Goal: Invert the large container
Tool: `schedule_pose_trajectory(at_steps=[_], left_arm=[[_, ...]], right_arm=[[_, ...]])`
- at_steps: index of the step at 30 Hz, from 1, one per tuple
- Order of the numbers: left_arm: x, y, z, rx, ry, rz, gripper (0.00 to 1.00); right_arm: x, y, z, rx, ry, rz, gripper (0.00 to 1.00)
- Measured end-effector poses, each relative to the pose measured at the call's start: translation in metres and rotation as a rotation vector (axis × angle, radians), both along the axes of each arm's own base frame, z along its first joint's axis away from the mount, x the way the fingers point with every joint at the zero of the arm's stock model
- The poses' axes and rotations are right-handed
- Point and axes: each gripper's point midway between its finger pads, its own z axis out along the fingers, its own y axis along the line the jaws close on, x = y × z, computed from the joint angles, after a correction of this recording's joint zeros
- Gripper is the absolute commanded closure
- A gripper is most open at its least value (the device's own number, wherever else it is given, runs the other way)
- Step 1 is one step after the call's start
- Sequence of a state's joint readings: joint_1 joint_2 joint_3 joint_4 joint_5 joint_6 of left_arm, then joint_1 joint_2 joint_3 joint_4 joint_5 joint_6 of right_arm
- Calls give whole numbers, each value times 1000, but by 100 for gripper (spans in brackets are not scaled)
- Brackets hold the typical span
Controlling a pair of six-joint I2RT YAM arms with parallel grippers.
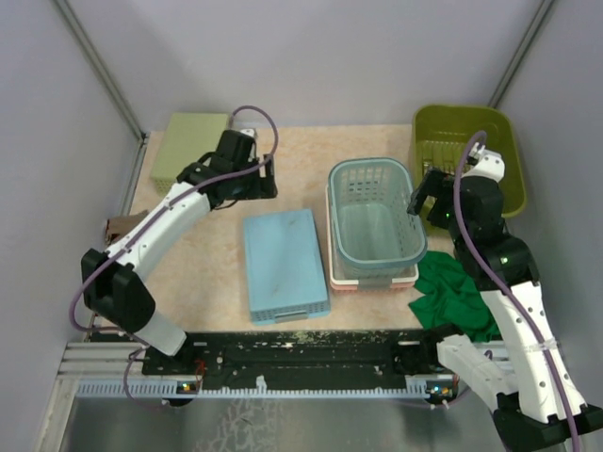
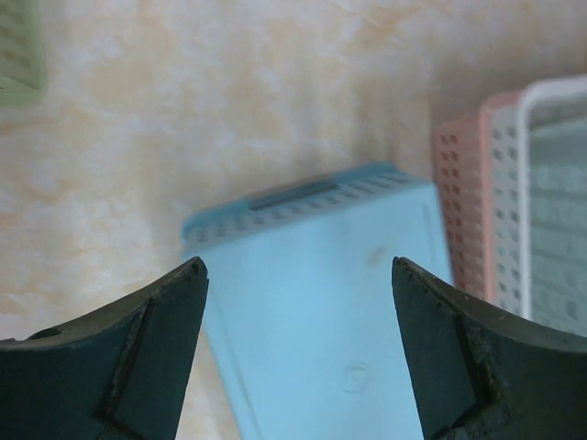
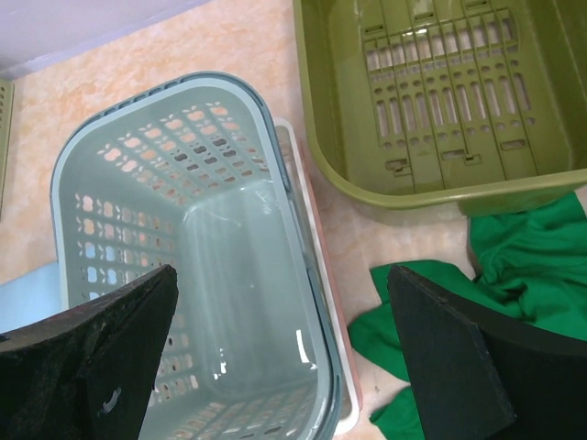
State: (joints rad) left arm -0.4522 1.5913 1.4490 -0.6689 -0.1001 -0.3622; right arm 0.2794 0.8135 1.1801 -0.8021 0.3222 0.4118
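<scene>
peach tabletop [image 1: 203,273], large container [image 1: 443,127] upright; left fingers [image 2: 138,357], right fingers [image 3: 459,357] both spread, empty

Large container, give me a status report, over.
Left gripper open over the blue tray; right gripper open above the teal basket. Large container upright, far right, untouched. Green cloth at its near edge.

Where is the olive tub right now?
In the top view the olive tub sits open side up at the far right corner of the table, right of the teal basket and beyond the green cloth.
</scene>
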Motion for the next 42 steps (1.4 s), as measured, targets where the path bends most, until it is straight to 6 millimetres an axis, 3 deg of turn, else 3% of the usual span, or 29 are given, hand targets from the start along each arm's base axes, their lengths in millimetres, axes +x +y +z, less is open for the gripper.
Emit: schedule_pose_trajectory(at_steps=[3, 7, 10, 14, 23, 30, 42], left_arm=[[-20, -40, 11, -22, -27, -47, 14], [-52, -95, -10, -10, 8, -109, 14], [-66, -116, -27, 12, 30, -120, 16], [-72, -126, -43, 39, 40, -103, 19], [-84, -114, -75, 74, 98, -49, 24], [-89, -79, -91, 195, 113, 57, 27], [-117, -26, -96, 228, 160, 187, 33]], right_arm=[[6, 4, -2, 5, 7, 13, 4], [6, 5, -2, 6, 7, 16, 4], [4, 4, 0, 8, -3, 14, 4], [2, 2, 3, 7, -14, 8, 4], [2, 2, 0, 4, -9, 6, 4], [4, 3, -5, 3, -2, 7, 4], [13, 7, -9, 1, 10, 21, 4]])
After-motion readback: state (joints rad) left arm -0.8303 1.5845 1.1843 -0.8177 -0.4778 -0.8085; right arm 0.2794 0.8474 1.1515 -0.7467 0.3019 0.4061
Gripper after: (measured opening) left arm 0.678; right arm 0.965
